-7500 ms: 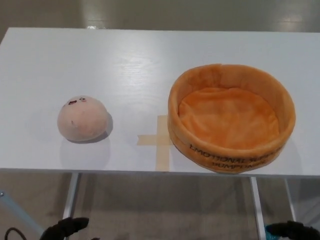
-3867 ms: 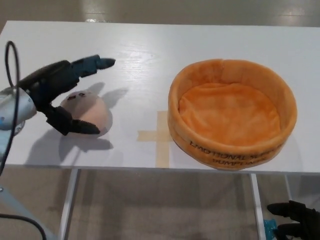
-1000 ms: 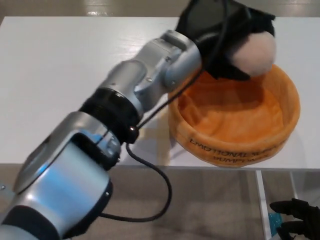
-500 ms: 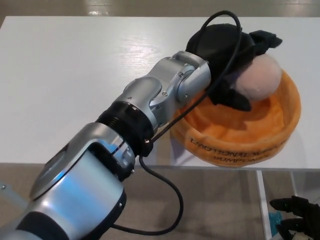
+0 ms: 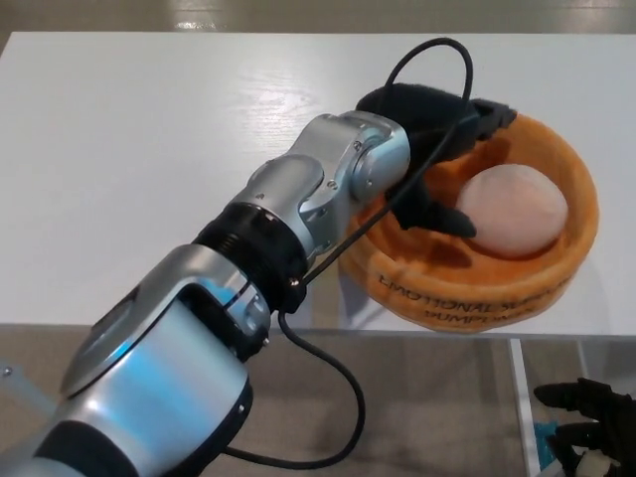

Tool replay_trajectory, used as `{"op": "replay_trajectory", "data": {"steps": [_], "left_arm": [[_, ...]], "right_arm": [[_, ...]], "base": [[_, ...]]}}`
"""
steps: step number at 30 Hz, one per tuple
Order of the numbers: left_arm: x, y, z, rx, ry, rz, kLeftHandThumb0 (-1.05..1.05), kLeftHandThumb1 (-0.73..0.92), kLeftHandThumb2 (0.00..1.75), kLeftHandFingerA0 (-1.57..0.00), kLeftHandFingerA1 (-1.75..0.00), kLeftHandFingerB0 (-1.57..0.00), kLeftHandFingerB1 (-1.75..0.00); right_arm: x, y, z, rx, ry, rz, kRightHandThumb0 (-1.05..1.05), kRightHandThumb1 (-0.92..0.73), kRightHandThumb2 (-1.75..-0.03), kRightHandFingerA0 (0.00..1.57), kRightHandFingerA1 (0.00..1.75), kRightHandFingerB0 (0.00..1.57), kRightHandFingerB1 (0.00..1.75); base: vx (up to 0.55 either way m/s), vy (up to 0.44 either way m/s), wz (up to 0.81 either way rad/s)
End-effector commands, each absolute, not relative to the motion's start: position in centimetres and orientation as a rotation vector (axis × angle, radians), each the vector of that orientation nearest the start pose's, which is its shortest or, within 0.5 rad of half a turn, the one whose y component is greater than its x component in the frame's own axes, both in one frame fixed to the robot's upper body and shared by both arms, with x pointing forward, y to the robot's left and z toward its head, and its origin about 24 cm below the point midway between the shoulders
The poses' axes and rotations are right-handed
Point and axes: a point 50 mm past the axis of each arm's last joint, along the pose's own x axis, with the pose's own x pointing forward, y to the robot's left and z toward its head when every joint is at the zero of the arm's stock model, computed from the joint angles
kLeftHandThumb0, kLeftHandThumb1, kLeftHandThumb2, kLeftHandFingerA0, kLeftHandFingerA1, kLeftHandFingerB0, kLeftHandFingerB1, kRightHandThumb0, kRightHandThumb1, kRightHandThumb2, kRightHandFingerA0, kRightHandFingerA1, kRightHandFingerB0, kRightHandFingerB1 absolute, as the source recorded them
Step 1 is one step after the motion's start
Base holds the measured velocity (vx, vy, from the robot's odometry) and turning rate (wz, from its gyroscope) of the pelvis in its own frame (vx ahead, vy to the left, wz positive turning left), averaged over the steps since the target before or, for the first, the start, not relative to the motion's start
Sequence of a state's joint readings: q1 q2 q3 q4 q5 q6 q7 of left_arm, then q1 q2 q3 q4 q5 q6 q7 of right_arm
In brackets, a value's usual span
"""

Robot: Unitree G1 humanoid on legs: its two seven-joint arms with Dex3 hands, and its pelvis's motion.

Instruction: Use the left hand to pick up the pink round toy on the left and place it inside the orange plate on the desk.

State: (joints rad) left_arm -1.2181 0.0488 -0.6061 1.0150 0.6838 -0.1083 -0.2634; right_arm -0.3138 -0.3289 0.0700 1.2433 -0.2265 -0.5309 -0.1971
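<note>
The pink round toy lies inside the orange plate, just beside the left hand whose fingers are spread and holding nothing — best withdrawn straight up and back — clear of the plate's soft rim.

At right of centre, the pink toy lies inside the orange plate on the white bench. The left robot hand is spread open over the plate's left rim, fingers apart, beside the toy. The right robot hand shows at the lower right corner.
</note>
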Motion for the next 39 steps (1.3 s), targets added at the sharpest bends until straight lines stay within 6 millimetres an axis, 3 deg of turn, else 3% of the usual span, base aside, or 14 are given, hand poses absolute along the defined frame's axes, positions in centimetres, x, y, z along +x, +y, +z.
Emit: {"op": "replay_trajectory", "data": {"steps": [1,5,6,12,23,24,25,26,27,28,29,30,34,39], "left_arm": [[38.7,-1.2,18.0,1.399,-0.204,-0.803,-1.04,0.59,0.66,0.0,0.0,0.0,-0.07],[38.5,-0.9,19.8,1.345,-0.279,-0.8,-0.99,0.54,0.64,0.0,0.0,0.0,-0.06],[38.0,-0.7,21.5,1.261,-0.384,-0.786,-0.45,0.31,0.62,0.0,-0.03,0.0,-0.09],[34.5,1.5,27.5,0.947,-0.797,-0.744,0.01,0.54,0.67,-0.05,-0.16,-0.11,-0.35],[27.0,7.8,33.0,0.782,-1.144,-0.724,0.12,0.63,0.6,-0.13,-0.33,-0.3,-0.32],[25.0,9.6,33.3,0.765,-1.18,-0.732,0.11,0.41,0.89,-0.09,-0.49,-0.26,-0.52],[24.7,9.9,33.3,0.763,-1.183,-0.734,0.11,0.41,0.89,-0.09,-0.49,-0.26,-0.52],[24.0,10.6,33.3,0.768,-1.191,-0.743,0.07,0.65,0.59,-0.23,-0.36,-0.43,-0.34],[23.4,11.2,33.2,0.777,-1.199,-0.754,0.07,0.65,0.59,-0.23,-0.36,-0.43,-0.34],[22.8,11.7,33.0,0.772,-1.204,-0.775,0.06,0.48,0.95,-0.13,-0.51,-0.33,-0.54],[22.6,11.8,32.9,0.77,-1.204,-0.781,0.06,0.48,0.95,-0.13,-0.51,-0.33,-0.54],[22.0,12.6,32.7,0.777,-1.176,-0.808,-0.03,0.66,0.69,-0.29,-0.34,-0.59,-0.4],[20.6,14.8,32.4,0.681,-1.067,-0.984,-0.28,0.64,0.59,-0.42,-0.4,-0.83,-0.51],[19.8,17.4,31.4,0.426,-0.841,-1.276,-0.33,0.71,0.61,-0.35,-0.41,-0.73,-0.42]], "right_arm": [[23.9,-24.8,-7.2,-0.563,0.388,-0.053,-0.11,-0.63,-0.58,0.6,0.53,0.67,0.49],[24.0,-24.7,-7.1,-0.563,0.379,-0.055,-0.1,-0.62,-0.58,0.61,0.54,0.68,0.5],[24.1,-24.7,-7.0,-0.567,0.375,-0.053,-0.1,-0.63,-0.58,0.61,0.54,0.68,0.5],[24.3,-24.8,-6.9,-0.569,0.381,-0.051,-0.12,-0.63,-0.58,0.6,0.54,0.67,0.5],[24.0,-24.9,-7.1,-0.575,0.393,-0.05,-0.12,-0.63,-0.58,0.6,0.53,0.67,0.49],[24.0,-24.9,-7.1,-0.578,0.391,-0.047,-0.1,-0.63,-0.58,0.6,0.53,0.67,0.5],[24.0,-24.9,-7.1,-0.577,0.39,-0.047,-0.1,-0.63,-0.58,0.6,0.53,0.67,0.5],[24.1,-25.0,-7.0,-0.577,0.387,-0.05,-0.1,-0.63,-0.58,0.6,0.53,0.67,0.5],[24.1,-25.0,-7.0,-0.577,0.384,-0.052,-0.1,-0.63,-0.58,0.6,0.53,0.67,0.5],[24.0,-25.1,-7.0,-0.578,0.386,-0.054,-0.11,-0.63,-0.58,0.6,0.53,0.67,0.5],[24.0,-25.1,-7.0,-0.578,0.386,-0.054,-0.11,-0.63,-0.58,0.6,0.53,0.67,0.5],[24.0,-25.2,-7.0,-0.579,0.388,-0.056,-0.12,-0.63,-0.58,0.6,0.52,0.68,0.5],[24.3,-25.2,-6.9,-0.575,0.392,-0.06,-0.12,-0.63,-0.58,0.58,0.51,0.67,0.49],[24.3,-25.1,-6.9,-0.577,0.394,-0.054,-0.13,-0.63,-0.58,0.58,0.52,0.68,0.49]], "base": [[0.0,0.0,0.0],[0.0,0.0,0.0],[0.0,0.0,0.0],[0.0,0.0,0.0],[0.0,0.0,0.0],[0.0,0.0,0.0],[0.0,0.0,0.0],[0.0,0.0,0.0],[0.0,0.0,0.0],[0.0,0.0,0.0],[0.0,0.0,0.0],[0.0,0.0,0.0],[0.0,0.0,0.0],[0.0,0.0,0.0]]}}
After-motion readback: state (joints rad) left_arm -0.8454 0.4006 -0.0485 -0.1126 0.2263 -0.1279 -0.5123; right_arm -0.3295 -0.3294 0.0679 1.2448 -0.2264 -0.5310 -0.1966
